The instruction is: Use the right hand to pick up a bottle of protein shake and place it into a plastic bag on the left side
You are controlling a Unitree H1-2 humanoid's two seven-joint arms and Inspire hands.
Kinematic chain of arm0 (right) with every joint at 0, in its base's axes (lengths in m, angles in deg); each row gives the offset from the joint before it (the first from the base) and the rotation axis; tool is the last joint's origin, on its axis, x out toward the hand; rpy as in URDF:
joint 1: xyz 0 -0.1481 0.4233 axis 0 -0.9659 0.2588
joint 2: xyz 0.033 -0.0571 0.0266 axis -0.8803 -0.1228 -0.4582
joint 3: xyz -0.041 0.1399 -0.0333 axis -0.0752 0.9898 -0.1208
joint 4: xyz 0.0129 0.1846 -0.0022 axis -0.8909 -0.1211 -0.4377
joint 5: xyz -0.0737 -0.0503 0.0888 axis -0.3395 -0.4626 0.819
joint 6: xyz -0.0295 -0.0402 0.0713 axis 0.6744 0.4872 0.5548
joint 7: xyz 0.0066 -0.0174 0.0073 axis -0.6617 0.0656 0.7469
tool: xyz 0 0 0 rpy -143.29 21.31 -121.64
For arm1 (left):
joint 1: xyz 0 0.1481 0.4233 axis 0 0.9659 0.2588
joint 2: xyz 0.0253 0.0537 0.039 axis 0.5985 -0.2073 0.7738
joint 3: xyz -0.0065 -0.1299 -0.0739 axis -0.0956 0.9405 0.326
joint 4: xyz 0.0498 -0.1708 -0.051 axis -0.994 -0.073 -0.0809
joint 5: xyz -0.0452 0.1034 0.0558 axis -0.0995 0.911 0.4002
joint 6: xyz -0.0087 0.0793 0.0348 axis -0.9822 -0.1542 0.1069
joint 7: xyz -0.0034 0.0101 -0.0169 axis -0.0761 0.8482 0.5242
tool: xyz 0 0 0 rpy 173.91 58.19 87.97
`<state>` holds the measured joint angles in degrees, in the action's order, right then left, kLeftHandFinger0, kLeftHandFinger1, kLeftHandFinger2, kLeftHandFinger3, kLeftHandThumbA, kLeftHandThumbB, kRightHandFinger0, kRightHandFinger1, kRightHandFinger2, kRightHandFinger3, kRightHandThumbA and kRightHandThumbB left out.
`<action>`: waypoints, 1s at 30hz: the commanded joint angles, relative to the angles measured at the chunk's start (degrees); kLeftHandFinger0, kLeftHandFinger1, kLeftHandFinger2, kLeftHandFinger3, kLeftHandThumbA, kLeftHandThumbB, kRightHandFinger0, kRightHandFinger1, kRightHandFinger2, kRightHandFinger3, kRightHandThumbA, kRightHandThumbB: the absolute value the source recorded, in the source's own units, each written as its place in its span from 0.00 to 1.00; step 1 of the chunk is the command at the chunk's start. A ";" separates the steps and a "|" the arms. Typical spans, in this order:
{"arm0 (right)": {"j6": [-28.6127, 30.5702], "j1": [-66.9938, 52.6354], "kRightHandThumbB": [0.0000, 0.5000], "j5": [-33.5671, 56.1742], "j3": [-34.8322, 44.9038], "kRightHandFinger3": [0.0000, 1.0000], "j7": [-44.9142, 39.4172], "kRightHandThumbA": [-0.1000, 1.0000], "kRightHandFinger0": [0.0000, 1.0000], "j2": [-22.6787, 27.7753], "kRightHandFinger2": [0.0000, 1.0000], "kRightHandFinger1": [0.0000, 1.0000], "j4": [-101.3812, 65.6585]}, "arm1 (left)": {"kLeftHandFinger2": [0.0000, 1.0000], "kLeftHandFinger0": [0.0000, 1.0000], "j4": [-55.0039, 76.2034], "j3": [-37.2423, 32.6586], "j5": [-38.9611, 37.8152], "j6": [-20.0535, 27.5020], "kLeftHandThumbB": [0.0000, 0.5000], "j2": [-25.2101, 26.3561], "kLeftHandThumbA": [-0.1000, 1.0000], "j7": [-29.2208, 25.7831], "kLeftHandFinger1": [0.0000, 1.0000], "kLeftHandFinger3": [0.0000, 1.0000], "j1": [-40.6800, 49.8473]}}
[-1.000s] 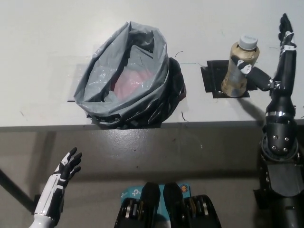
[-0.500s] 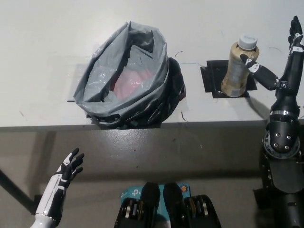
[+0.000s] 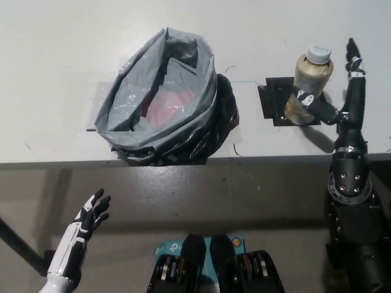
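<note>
The left hand (image 3: 90, 213) rests low at the near left, below the desk (image 3: 55, 55) edge, its fingers (image 3: 101, 201) apart and holding nothing; it plays no part here. Farther in, the right hand (image 3: 342, 101) is up at the desk's right end, open around nothing: one of its fingers (image 3: 311, 102) lies against the lower part of the bottle (image 3: 308, 85), the rest stand straight up just beside it, not wrapped round. The bottle stands upright on a dark patch (image 3: 272, 101), well apart from the bag (image 3: 162, 91), which sits open-mouthed to its left. The main risk, I judge, is a tip-over: the bottle is tall and narrow, and a low push from that one finger before the others close could topple it or slide it off the patch. A loose, low grasp might also let it swing on the lift. Later, a low carry could catch the bag's limp rim and fold the mouth shut.
</note>
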<state>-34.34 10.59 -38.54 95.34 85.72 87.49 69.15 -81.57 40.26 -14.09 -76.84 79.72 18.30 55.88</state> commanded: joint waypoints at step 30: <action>0.39 17.23 0.34 20.57 13.81 0.48 -8.30 0.01 0.00 0.51 0.57 0.19 24.26 | 1.00 1.00 1.53 0.55 -6.03 -2.36 0.62 -0.01 1.00 3.24 1.00 1.00 -1.81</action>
<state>-33.36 25.49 -19.38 110.69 79.49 87.89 97.40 -81.54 40.49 -18.03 -78.62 79.52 20.37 54.75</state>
